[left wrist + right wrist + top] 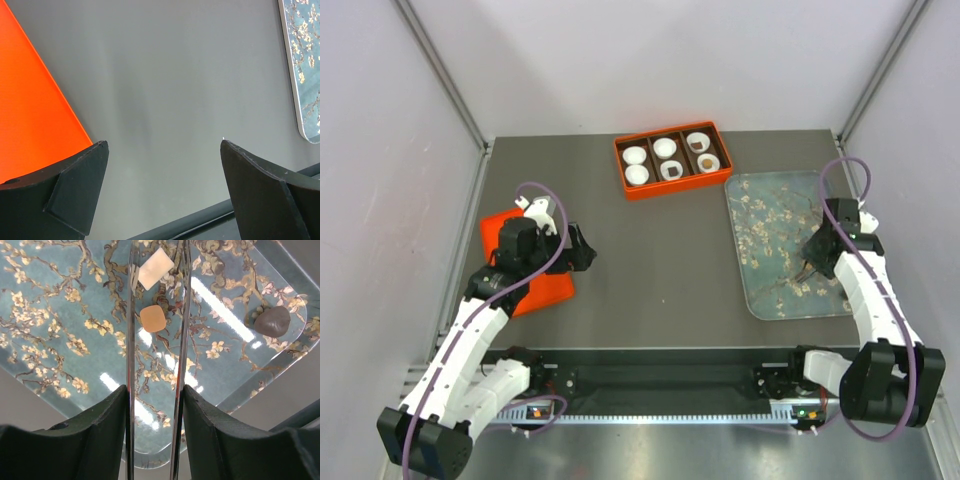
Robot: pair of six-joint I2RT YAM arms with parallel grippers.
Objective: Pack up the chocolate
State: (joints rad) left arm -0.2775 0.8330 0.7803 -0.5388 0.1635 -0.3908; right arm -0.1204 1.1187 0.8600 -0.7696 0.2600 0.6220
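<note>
Tray: tan square chocolate between tongs

Tan chocolate, blossom-print grey-blue tray

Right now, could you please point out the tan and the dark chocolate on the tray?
Tan chocolate [152, 318]: right wrist view, top face.
Dark chocolate [272, 321]: right wrist view, rounded top.
</note>
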